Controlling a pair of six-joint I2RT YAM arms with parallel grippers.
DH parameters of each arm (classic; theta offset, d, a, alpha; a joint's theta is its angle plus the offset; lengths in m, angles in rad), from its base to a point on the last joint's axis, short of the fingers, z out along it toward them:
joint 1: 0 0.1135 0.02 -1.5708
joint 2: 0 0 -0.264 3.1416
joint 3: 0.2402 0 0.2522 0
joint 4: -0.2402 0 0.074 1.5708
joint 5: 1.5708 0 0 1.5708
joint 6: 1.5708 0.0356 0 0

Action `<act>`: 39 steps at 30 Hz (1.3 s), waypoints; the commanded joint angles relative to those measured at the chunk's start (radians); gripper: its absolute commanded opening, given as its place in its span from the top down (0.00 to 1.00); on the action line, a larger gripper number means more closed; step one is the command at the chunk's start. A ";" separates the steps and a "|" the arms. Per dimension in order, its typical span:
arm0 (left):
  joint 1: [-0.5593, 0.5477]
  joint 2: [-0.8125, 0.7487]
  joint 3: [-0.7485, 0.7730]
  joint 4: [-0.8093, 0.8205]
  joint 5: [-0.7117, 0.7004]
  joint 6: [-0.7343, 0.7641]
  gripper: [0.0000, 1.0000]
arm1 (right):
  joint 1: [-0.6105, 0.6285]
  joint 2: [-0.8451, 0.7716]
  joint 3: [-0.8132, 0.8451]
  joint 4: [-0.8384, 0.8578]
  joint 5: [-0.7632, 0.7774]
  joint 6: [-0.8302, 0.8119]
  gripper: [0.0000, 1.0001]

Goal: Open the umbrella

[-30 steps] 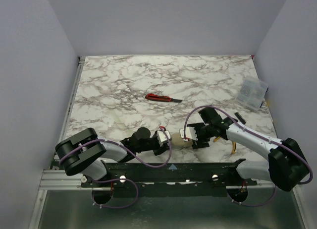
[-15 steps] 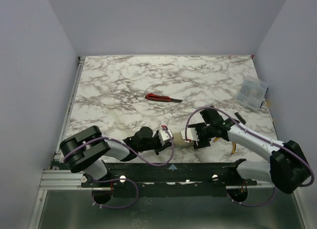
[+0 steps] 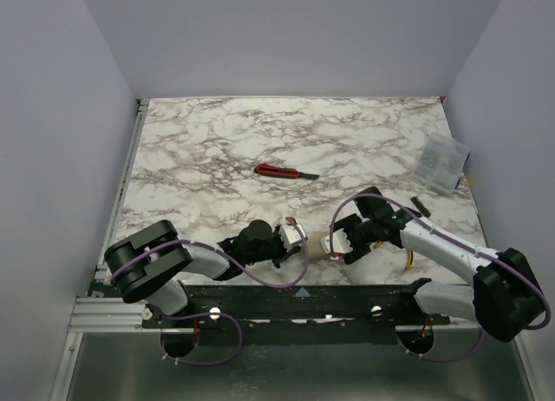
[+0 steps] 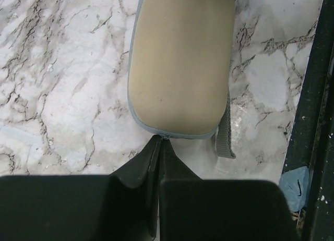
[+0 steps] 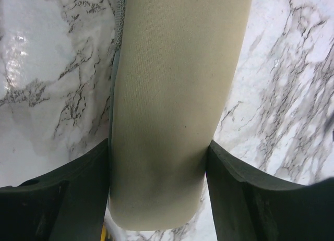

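1. The umbrella (image 3: pixel 317 246) lies folded flat on the marble desk (image 3: pixel 217 149), close to the near edge and between the two claws. It is not opened.
2. The left wrist view shows the rounded end of the umbrella (image 4: pixel 177 69): tan fabric with a grey trim along the edge. A grey strap (image 4: pixel 225 131) hangs from one side onto the desk.
3. Left claw (image 3: pixel 293 236): clenched. Its fingers (image 4: pixel 135 170) are pressed together with no gap, and their tips nip the grey trim at the umbrella's end (the hold is on the trim only, not on the body).
4. Right claw (image 3: pixel 339 242): grasping the umbrella across its body. In the right wrist view the black fingers (image 5: pixel 78 183) press on both sides of the tan fabric (image 5: pixel 172 84), near its rounded end.
5. The two claws face each other along the umbrella, close together.
6. A red cutter (image 3: pixel 277 170) lies mid-desk, well apart from the umbrella and both claws.
7. A clear packet (image 3: pixel 440 162) sits at the far right edge (contents too small to tell).
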 commanded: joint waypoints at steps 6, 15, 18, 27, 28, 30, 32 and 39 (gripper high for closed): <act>0.063 -0.019 0.072 0.036 -0.083 0.095 1.00 | 0.008 0.087 0.026 -0.195 -0.104 -0.280 0.62; 0.079 -0.023 0.070 0.028 0.057 0.111 1.00 | -0.010 0.126 0.085 -0.054 -0.137 -0.244 0.54; 0.081 -0.039 0.065 -0.002 0.109 0.116 1.00 | -0.044 0.133 0.113 -0.080 -0.149 -0.285 0.56; 0.081 -0.049 0.060 -0.069 0.286 0.184 0.63 | -0.110 0.120 0.116 -0.079 -0.186 -0.381 0.18; 0.081 -0.037 0.068 -0.070 0.297 0.183 0.64 | -0.111 0.120 0.136 -0.058 -0.189 -0.325 0.14; 0.079 -0.019 0.077 -0.063 0.316 0.182 0.65 | -0.112 0.104 0.169 -0.021 -0.181 -0.192 0.09; 0.075 0.003 0.090 -0.059 0.328 0.181 0.65 | -0.113 0.065 0.190 -0.019 -0.159 -0.085 0.07; 0.046 0.051 0.123 -0.026 0.366 0.225 0.68 | -0.136 -0.102 0.222 -0.187 0.003 0.298 0.06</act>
